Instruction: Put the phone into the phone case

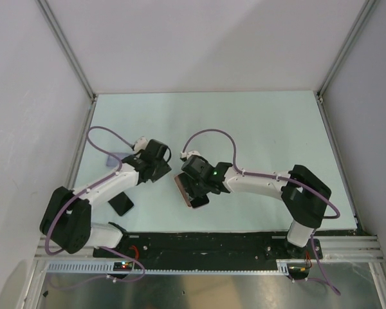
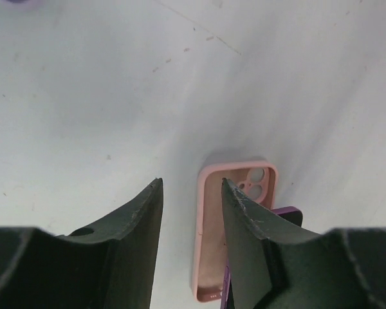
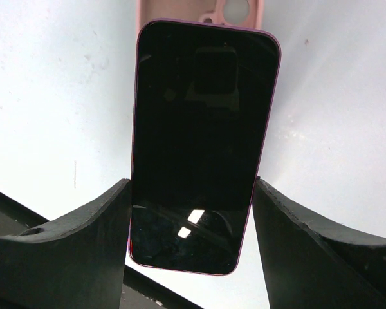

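- Phone [image 3: 202, 141]: black screen up, purple rim, held by its two long edges in the right gripper [image 3: 192, 185].
- The right gripper's fingers [image 3: 83, 244] press against the phone on either side, near its closer end.
- Case [image 3: 167, 8]: pink, lying open side up on the table [image 1: 257, 129] under and beyond the phone. In the right wrist view only its camera-hole end shows past the phone's far edge.
- In the left wrist view the case [image 2: 212, 244] shows a bare pink inside, so the phone is not seated in it. A purple-rimmed corner of the phone [image 2: 288, 215] shows just past the case's right wall. Whether phone and case touch, I cannot tell.
- Left gripper [image 2: 191, 187]: fingers [image 2: 135, 225] spread, with bare table and part of the case showing between them. It hangs above the table just left of the case, and its right finger hides part of the case's side.
- From above, both grippers meet near the table's middle, left [image 1: 156, 161] and right [image 1: 196, 187] close together, with the phone and case below the right one.
- A black flat item [image 1: 122, 205] lies on the table beside the left arm, well apart from the case.
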